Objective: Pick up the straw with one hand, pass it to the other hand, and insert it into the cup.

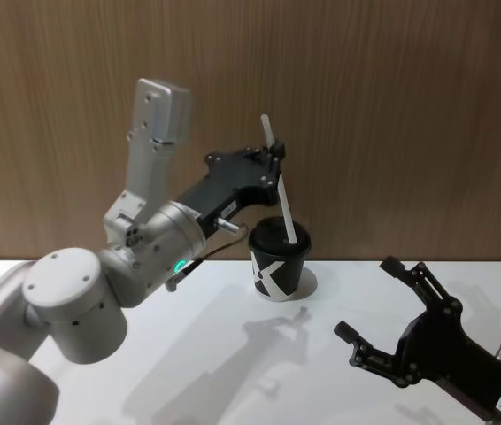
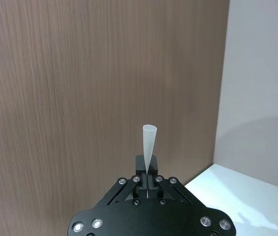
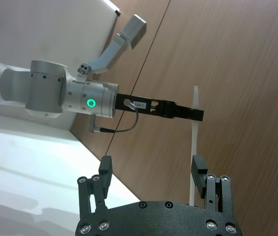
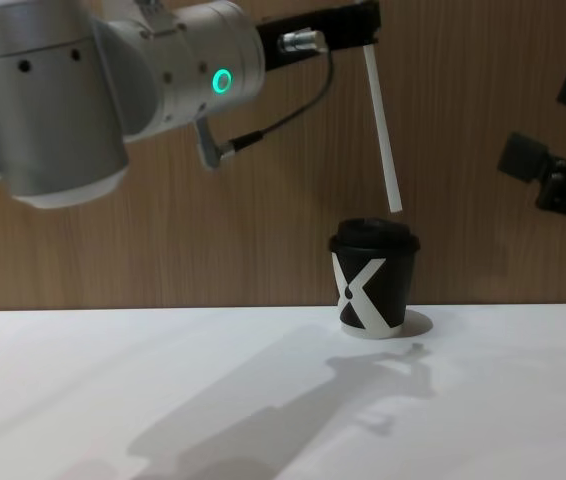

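Left gripper (image 1: 277, 152) is up high over the cup (image 1: 279, 266), clamped tight on the straw (image 1: 283, 190) near its upper end; that high hold leaves most of the tube hanging free below the jaws, which is what an insertion needs. From the chest, the straw (image 4: 383, 130) hangs tilted, top toward the robot's left; its lower tip is just above the lid (image 4: 374, 233), not touching, and looks a shade right of centre. The left wrist view has the short top stub (image 2: 149, 142) poking out past the closed jaws, so the pinch looks centred and firm.

Cup stands upright on the white worktop (image 1: 188, 354), close to the wood wall (image 1: 392, 106); nothing crowds it. Right gripper (image 1: 366, 297) sits low and off to the right, jaws spread wide and holding nothing; well clear of the cup, so the drop path is free.

My read: the pass looks done; what's left is lining the tip up with the lid's opening and lowering; the tilt may make the tip skid off the lid.
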Robot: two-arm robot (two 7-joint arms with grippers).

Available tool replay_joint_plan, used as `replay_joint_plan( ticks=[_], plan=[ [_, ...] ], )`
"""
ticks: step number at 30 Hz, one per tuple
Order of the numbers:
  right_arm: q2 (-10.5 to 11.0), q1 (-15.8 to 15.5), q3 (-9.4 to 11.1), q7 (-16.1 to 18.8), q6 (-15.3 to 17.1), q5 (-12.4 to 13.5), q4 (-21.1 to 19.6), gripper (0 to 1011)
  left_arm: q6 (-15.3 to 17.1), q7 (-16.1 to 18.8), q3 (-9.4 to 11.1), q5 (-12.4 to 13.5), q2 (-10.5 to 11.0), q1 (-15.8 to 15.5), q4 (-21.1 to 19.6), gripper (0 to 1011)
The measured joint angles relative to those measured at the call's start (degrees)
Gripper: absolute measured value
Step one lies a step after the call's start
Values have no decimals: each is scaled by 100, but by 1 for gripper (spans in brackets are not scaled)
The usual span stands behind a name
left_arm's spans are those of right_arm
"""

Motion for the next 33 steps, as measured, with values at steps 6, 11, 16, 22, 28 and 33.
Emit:
replay_joint_plan(
  ticks=[6, 11, 16, 22, 28, 33],
  plan=[
    [0, 0, 0, 0, 0, 0, 0, 1004, -98, 42, 99, 203, -154, -192, 353, 8],
    [0, 0, 0, 0, 0, 0, 0, 1004, -175, 62, 157, 337, -256, -315, 596, 8],
    [0, 0, 0, 0, 0, 0, 0, 1004, -269, 90, 202, 473, -339, -429, 829, 10],
    [0, 0, 0, 0, 0, 0, 0, 1003, -410, 130, 243, 645, -440, -559, 1115, 8],
    [0, 0, 0, 0, 0, 0, 0, 1004, -534, 146, 267, 779, -545, -691, 1414, 10],
    [0, 0, 0, 0, 0, 0, 0, 1004, -584, 138, 268, 825, -610, -763, 1582, 8]
  ],
)
